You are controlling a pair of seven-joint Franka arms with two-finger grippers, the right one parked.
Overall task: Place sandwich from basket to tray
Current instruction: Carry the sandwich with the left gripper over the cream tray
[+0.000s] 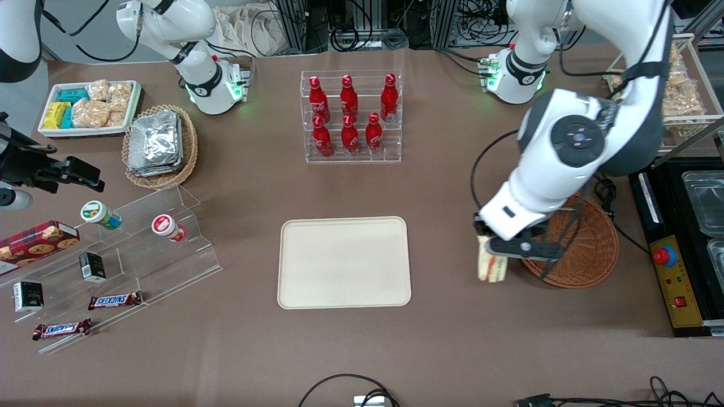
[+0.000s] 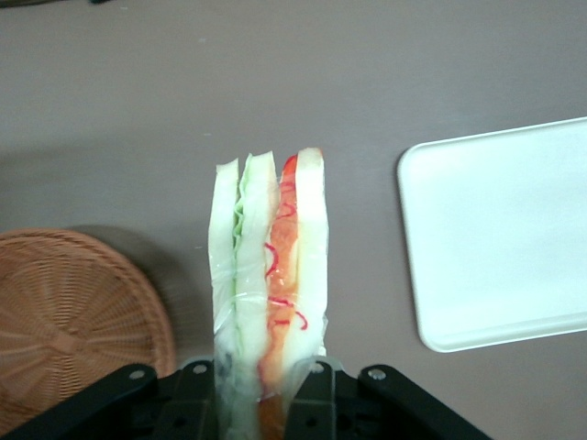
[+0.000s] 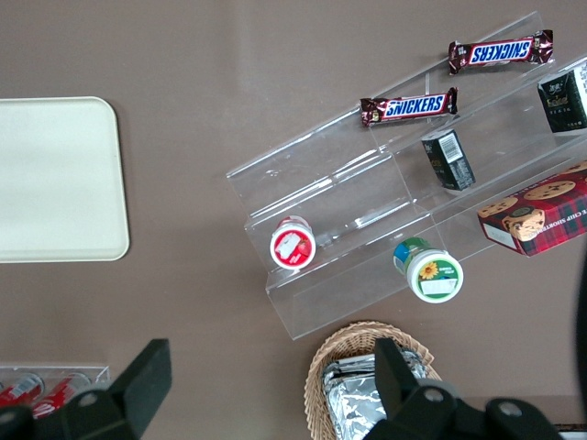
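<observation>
So, quick rundown from where I'm standing:

Gripper: the left arm's black two-finger gripper (image 1: pixel 491 255) hangs above the brown table (image 1: pixel 441 186), just off the rim of the round reddish-brown wicker basket (image 1: pixel 588 254), between it and the tray.

Jaws: pinched on the sandwich from both sides; the wrist view shows the fingers (image 2: pixel 314 396) squeezing the wrapper.

Sandwich: the clear-wrapped white-bread wedge with red-orange and green filling (image 1: pixel 489 264) (image 2: pixel 271 275) is out of the basket (image 2: pixel 64 321), held with its layers on edge.

Tray: the big flat cream-beige rectangular tray (image 1: pixel 344 262) (image 2: pixel 500 234) sits mid-table, apart from the sandwich, nothing on it.

Other stuff: a clear rack of red bottles (image 1: pixel 350 116) stands farther from the front camera than the tray.
</observation>
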